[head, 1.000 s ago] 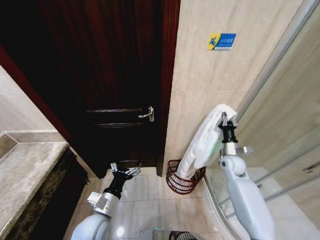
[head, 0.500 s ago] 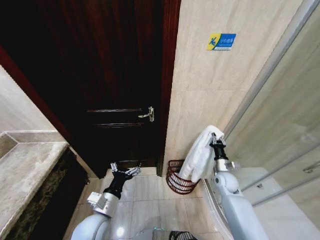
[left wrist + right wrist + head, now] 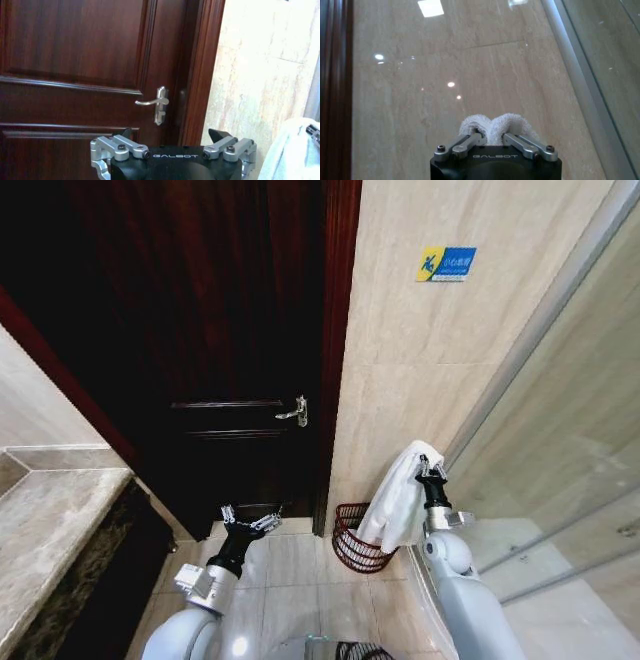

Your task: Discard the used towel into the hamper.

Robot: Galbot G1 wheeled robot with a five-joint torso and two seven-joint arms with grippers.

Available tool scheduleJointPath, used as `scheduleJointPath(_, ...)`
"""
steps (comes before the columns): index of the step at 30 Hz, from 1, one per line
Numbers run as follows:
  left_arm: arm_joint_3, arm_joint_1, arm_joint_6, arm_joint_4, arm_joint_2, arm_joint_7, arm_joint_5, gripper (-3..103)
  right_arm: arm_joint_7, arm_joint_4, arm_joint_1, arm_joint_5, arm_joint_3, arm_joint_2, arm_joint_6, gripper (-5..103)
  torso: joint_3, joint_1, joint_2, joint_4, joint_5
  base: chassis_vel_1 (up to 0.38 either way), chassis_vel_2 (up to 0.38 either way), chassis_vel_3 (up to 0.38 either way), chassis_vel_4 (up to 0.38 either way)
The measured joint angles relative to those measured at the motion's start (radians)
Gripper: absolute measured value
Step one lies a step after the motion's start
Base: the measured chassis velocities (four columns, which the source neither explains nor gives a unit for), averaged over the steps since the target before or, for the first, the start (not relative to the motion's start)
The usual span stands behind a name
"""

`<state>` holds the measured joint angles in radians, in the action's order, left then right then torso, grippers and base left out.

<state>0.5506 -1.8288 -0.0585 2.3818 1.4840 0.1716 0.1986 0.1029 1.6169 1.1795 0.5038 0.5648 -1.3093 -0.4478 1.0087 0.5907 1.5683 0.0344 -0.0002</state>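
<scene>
Head view: the right gripper (image 3: pixel 431 468) is up by the tan wall, and its jaws are pinching the top of the white towel (image 3: pixel 397 502). The towel hangs down from there in a long fold, and its bottom end dips into the hamper (image 3: pixel 355 545). The hamper is a small round dark red basket with thin open bars. It sits on the shiny floor tiles (image 3: pixel 300 575) in the corner, just beside the dark wooden door (image 3: pixel 215 350) and close to the glass shower wall (image 3: pixel 560 420). In the right wrist view, a bunch of the towel (image 3: pixel 496 125) puffs up between the two fingers (image 3: pixel 467 143), which press on it from both sides. The left gripper (image 3: pixel 248 521) is low down in front of the door, well apart from the hamper, with its jaws spread wide and nothing in them. The left wrist view looks past those fingers (image 3: pixel 116 147) at the silver door handle (image 3: pixel 156 104).
</scene>
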Motion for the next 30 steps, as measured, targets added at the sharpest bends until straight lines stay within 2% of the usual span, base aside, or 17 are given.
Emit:
scheduleJointPath(6,0.000,0.000,0.000,0.000,0.000,0.000,0.000,100,0.019,-0.028,-0.002,0.004,-0.004,-0.005,-0.022,6,0.000,0.001,0.000,-0.0002,0.0003,-0.039,0.028,0.029,-0.041)
scheduleJointPath(12,0.000,0.000,0.000,0.000,0.000,0.000,0.000,100,0.021,-0.073,-0.060,0.006,-0.016,0.019,0.005,6,0.000,0.000,0.000,0.0001,0.0000,0.000,0.000,0.000,0.000)
scheduleJointPath(16,0.000,0.000,0.000,0.000,0.000,0.000,0.000,100,0.016,-0.096,-0.065,-0.002,-0.019,0.009,-0.028,6,0.000,0.000,0.000,-0.0001,0.0004,0.000,0.000,0.000,0.000)
scheduleJointPath(26,0.000,0.000,0.000,0.000,0.000,0.000,0.000,100,0.018,-0.104,-0.045,-0.050,-0.015,0.001,0.001,6,0.000,0.000,0.000,-0.0001,0.0000,0.000,0.000,0.000,0.000)
scheduleJointPath(30,0.000,0.000,0.000,0.000,0.000,0.000,0.000,100,0.056,-0.129,-0.046,-0.061,-0.016,-0.011,-0.036,6,0.000,0.000,0.000,-0.0001,0.0001,-0.042,0.024,0.030,-0.036)
